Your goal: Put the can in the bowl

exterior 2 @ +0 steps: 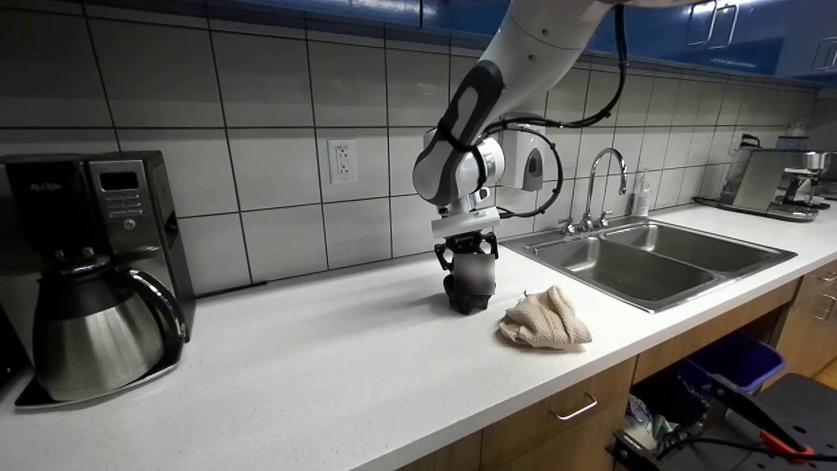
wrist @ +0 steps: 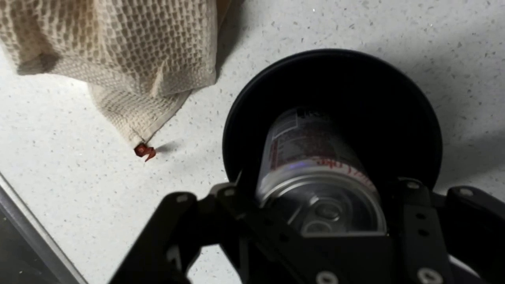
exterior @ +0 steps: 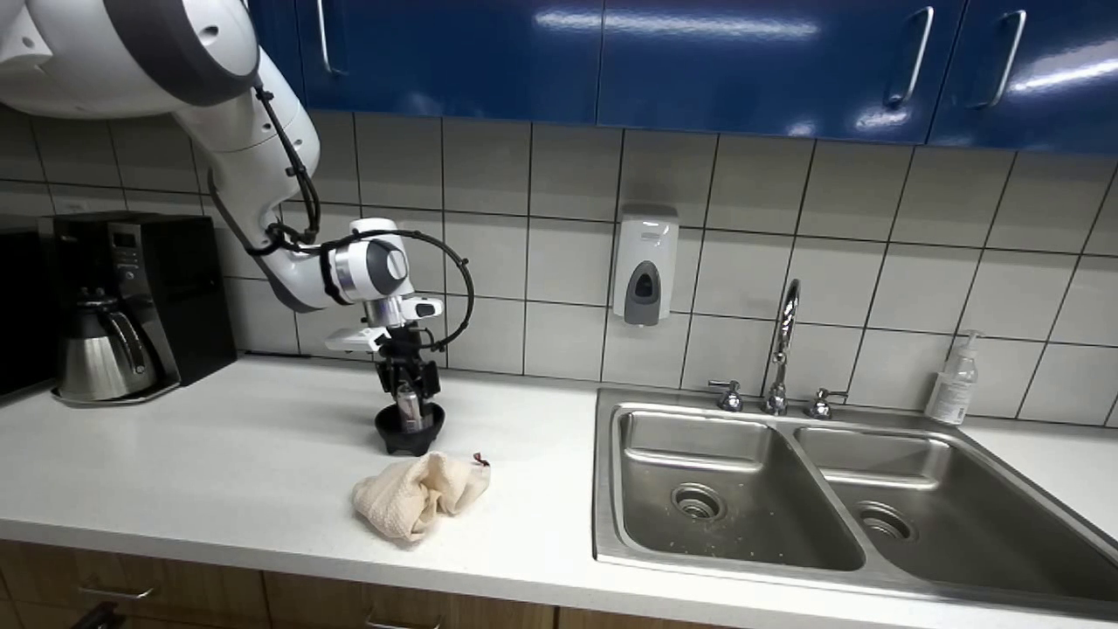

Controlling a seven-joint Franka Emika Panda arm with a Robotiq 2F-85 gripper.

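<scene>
The can (wrist: 311, 146), silver with red print, has its lower part inside the black bowl (wrist: 367, 86) in the wrist view. It tilts slightly, with its pull-tab top toward the camera. In an exterior view the can (exterior: 408, 409) rises above the rim of the bowl (exterior: 403, 443). In an exterior view a blurred patch hides the can, and the bowl (exterior 2: 467, 303) stands below it. My gripper (exterior: 410, 383) is directly above the bowl, with its fingers on both sides of the can's top, shut on it. Whether the can touches the bowl's floor is hidden.
A crumpled beige cloth (exterior: 419, 494) lies close to the bowl, toward the counter's front edge. A double sink (exterior: 742, 489) with a faucet is on one side. A coffee maker (exterior 2: 104, 261) with a steel carafe stands on the other. A tiled wall is behind.
</scene>
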